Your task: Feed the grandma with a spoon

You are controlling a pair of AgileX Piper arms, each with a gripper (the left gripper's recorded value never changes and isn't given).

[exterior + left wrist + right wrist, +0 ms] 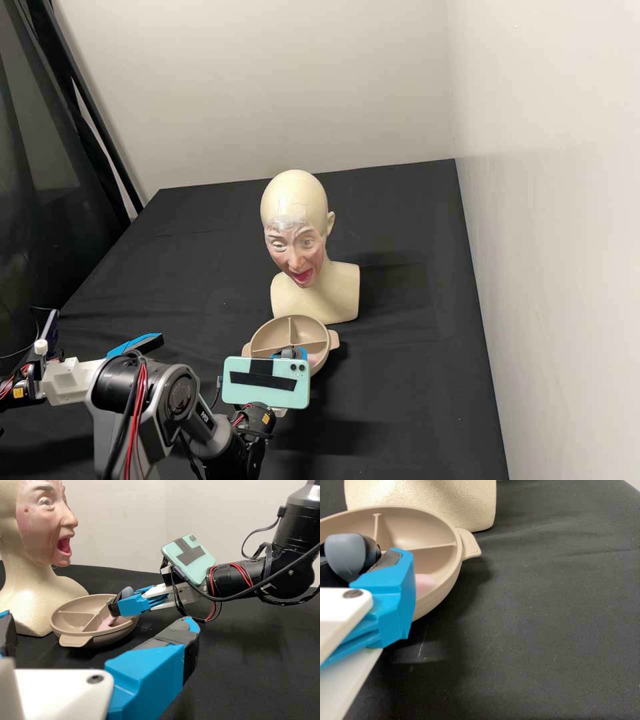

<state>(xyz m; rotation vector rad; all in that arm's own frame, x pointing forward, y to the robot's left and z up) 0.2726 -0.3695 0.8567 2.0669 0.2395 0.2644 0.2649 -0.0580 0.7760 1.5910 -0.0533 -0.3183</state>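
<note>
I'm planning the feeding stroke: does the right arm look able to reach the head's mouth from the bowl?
Probably yes. The right gripper sits at the bowl with the spoon, and the open mouth is just above and behind it with nothing between.

No text, number or sign can be read here; a faint mark on one dark arm (204, 419) is too small to make out.
</note>
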